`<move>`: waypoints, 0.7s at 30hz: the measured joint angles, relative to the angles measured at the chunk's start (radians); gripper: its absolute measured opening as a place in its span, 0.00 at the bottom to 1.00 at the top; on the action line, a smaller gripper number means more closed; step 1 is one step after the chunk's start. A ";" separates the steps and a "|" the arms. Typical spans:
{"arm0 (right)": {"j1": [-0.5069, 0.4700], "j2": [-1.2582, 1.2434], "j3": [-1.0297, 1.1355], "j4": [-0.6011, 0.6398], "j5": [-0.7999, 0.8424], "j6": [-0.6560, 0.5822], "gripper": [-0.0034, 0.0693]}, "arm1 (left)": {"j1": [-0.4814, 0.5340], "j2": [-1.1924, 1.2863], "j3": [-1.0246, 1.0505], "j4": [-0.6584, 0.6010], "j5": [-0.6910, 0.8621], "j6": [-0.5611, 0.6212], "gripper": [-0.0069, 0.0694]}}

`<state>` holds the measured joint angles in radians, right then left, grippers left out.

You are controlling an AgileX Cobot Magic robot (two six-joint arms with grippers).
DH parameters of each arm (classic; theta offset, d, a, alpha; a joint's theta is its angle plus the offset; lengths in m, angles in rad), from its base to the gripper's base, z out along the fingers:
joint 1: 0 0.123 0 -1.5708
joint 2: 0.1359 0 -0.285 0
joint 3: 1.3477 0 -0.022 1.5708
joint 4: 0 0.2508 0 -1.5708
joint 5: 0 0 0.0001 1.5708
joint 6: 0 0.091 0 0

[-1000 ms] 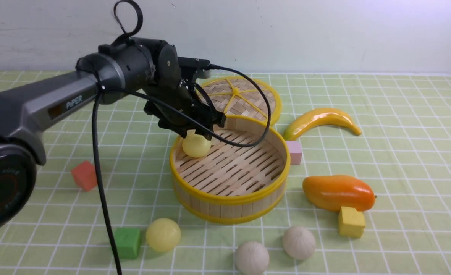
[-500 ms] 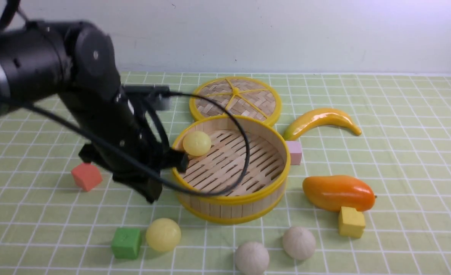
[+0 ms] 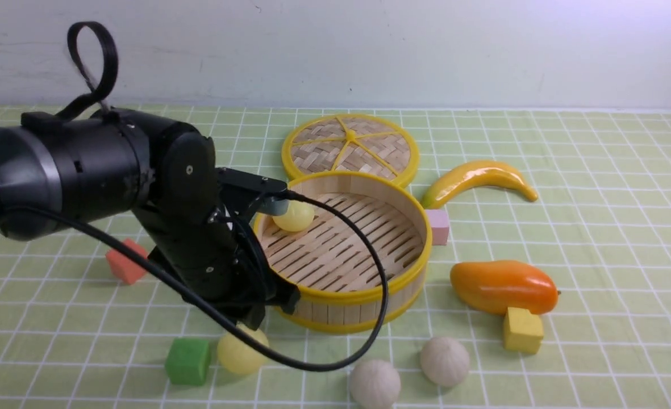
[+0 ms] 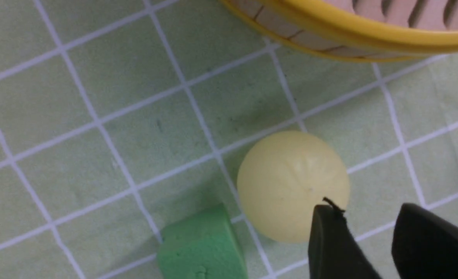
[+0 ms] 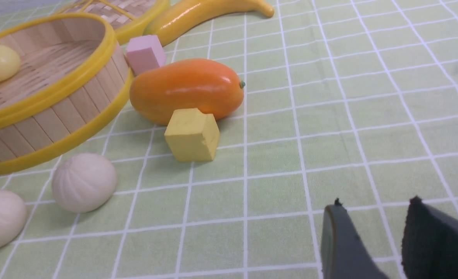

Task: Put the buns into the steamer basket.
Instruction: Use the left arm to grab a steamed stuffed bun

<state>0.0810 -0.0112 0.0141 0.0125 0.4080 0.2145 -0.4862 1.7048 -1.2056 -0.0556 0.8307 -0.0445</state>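
The steamer basket (image 3: 341,309) stands mid-table with one pale yellow bun (image 3: 295,216) on its slatted floor, at the far left. A second pale yellow bun (image 3: 238,355) lies on the cloth in front of the basket, partly behind my left arm's cable. My left gripper (image 4: 368,209) hangs low right beside this bun (image 4: 287,182), open, with only cloth between its fingers. Two off-white pleated buns (image 3: 375,383) (image 3: 445,360) rest near the front edge. My right gripper (image 5: 376,203) is open over bare cloth, well to the right of those off-white buns (image 5: 83,182).
The woven lid (image 3: 349,147) lies behind the basket. A banana (image 3: 477,179), a mango (image 3: 503,286), a pink cube (image 3: 438,226) and a yellow cube (image 3: 522,330) sit to the right. A red cube (image 3: 125,261) and a green cube (image 3: 187,360) sit left, the green one close to the bun.
My left gripper let go of the yellow bun inside the basket, then swung out over the rim and came down beside the yellow bun on the cloth. The right arm stayed still.
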 joint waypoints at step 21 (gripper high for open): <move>0.000 0.000 0.000 0.000 0.000 0.000 0.38 | 0.000 0.141 0.000 0.038 -0.049 -0.005 0.38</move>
<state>0.0810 -0.0112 0.0141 0.0125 0.4080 0.2145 -0.4862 1.8461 -1.2056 -0.0174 0.7818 -0.0497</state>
